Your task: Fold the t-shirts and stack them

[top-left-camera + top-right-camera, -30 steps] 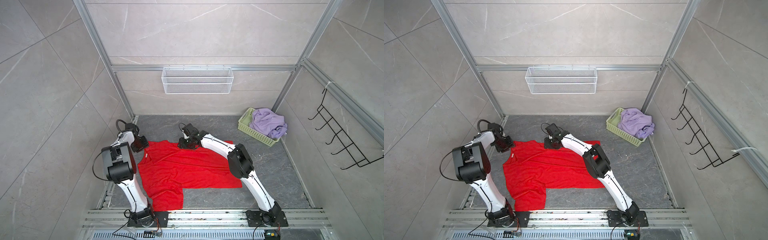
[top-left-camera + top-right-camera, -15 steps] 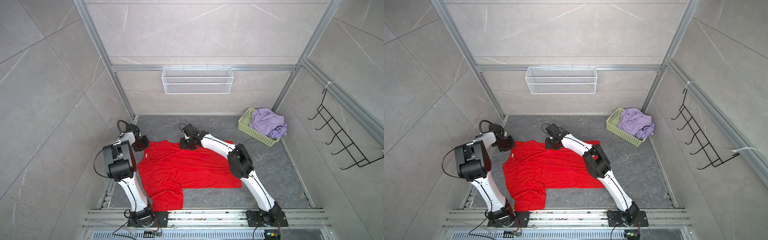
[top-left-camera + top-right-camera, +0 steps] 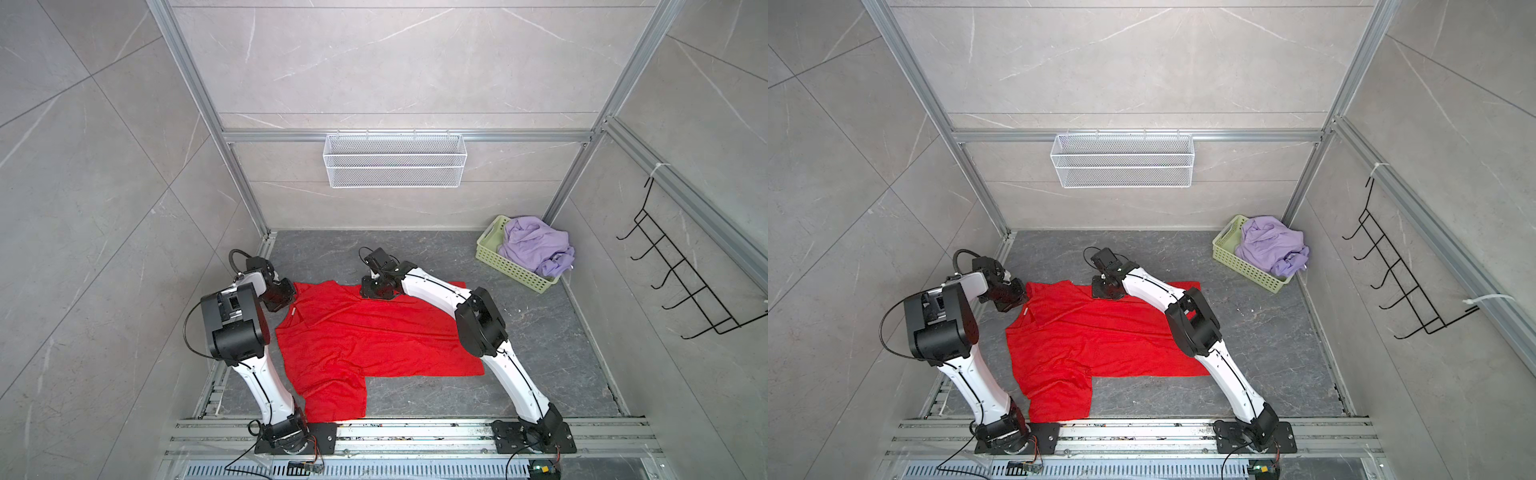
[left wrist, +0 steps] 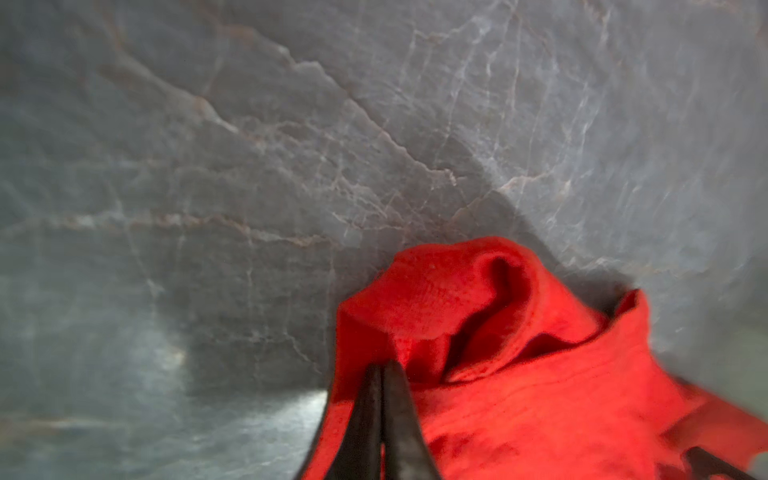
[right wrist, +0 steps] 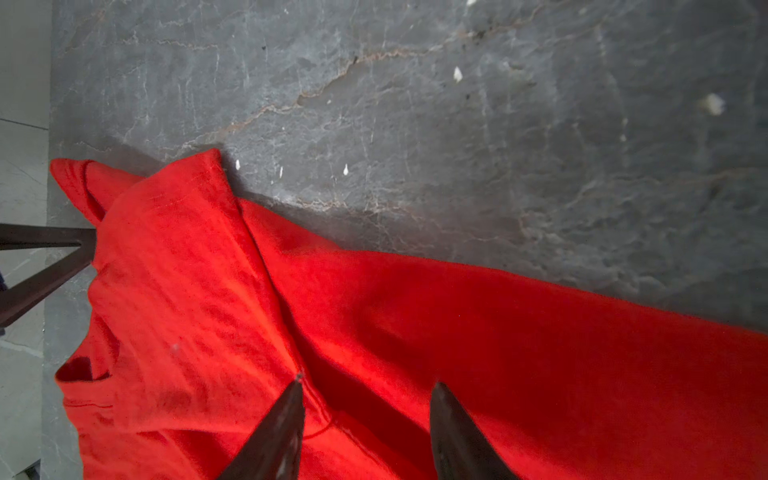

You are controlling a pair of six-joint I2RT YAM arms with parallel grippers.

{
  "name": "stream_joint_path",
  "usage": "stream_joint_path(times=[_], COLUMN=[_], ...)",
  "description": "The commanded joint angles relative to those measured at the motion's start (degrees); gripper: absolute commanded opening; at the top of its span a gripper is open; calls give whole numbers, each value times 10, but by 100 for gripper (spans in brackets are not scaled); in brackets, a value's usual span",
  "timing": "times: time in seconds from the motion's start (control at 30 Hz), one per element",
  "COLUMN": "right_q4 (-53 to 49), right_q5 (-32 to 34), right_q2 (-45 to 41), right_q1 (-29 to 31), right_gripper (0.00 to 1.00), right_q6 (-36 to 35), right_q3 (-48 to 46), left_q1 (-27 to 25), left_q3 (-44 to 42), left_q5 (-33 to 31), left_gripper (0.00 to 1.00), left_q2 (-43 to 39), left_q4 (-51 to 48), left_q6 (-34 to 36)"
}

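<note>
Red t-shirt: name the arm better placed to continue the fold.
Left, probably: the left gripper is shut on a corner of the red t-shirt; the right gripper stands open over the cloth, holding nothing.

Pale marbled walls, dark veined floor, white wire shelf, black hook rack.

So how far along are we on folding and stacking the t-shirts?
Done: only the red t-shirt is spread out on the table, its far side already folded in. In hand: the left gripper is shut on its bunched far-left corner; the right gripper stands open over the cloth further along. Left: finish folding it, take the lilac t-shirt, crumpled in the green basket, fold that and stack both.
</note>
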Motion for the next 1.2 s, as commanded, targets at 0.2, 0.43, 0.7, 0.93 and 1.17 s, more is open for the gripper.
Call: stream_joint_path(times=[0.2, 0.43, 0.7, 0.93, 1.17], right_q4=[-15, -22, -41, -48, -51], right_q5=[21, 36, 66, 75, 84], right_q2=[-4, -10, -54, -110, -125], right_q1=[4, 4, -7, -20, -24], right_gripper=[51, 51, 52, 52, 52], right_q6=[13, 15, 10, 0, 0], right_q3=[-2, -1, -30, -98, -115], left_q1=[1, 1, 2, 1, 2], left_q3=[3, -7, -16, -56, -47], left_q5=[23, 59, 114, 82, 59], left_gripper=[0, 0, 0, 34, 59], left_q2=[-105, -202, -320, -440, -425], left_q4=[-29, -99, -224, -316, -211], left_q6=[-4, 5, 68, 93, 47])
